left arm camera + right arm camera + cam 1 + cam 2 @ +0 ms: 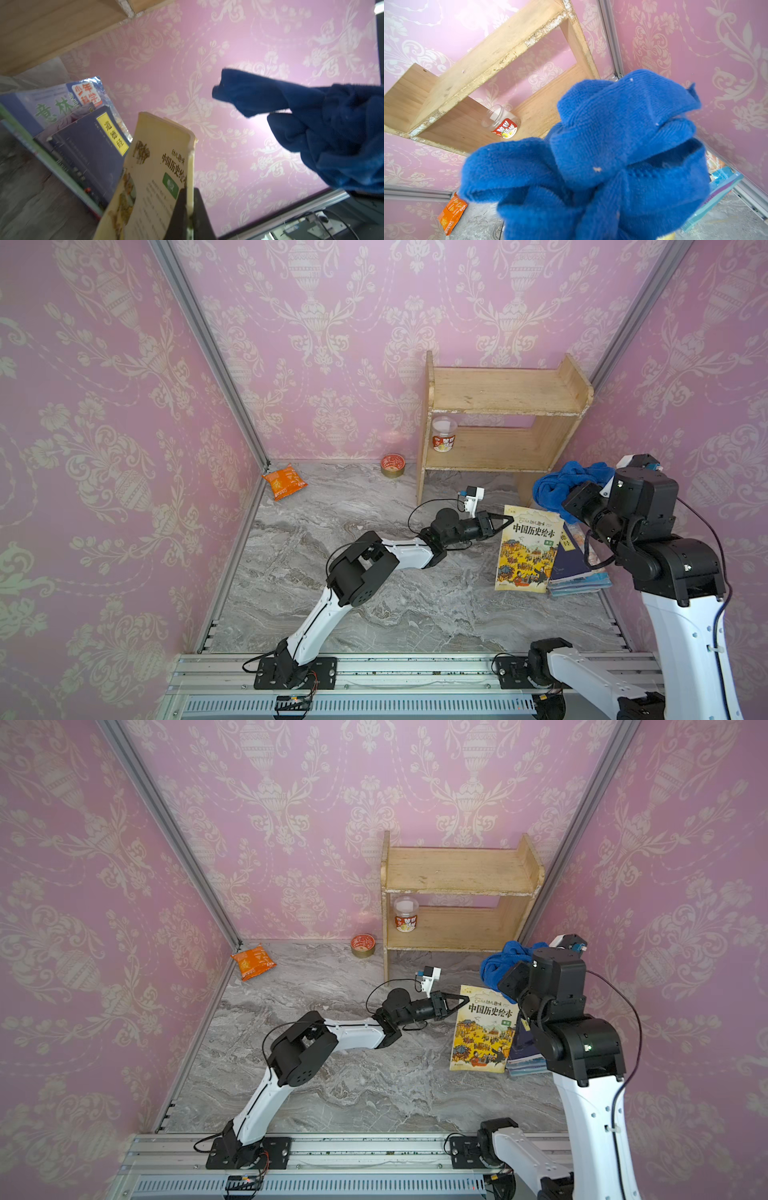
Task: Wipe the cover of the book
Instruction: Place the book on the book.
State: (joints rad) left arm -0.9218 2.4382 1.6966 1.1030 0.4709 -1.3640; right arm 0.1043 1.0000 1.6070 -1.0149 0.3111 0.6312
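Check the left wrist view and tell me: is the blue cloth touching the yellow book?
No, the blue cloth is apart from the yellow book, with pink wallpaper visible between them.

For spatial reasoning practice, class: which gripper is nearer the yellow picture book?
Left. The left gripper is shut on an edge of the yellow picture book; the right gripper, shut on the blue cloth, hangs beside it, apart.

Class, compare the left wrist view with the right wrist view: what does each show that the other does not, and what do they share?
Only the left wrist view: the left hand shut on the picture book, and a dark book with a yellow label. Only the right wrist view: the clear jar in the wooden shelf and the orange packet. Both: the blue cloth, the shelf, the pink wallpaper.
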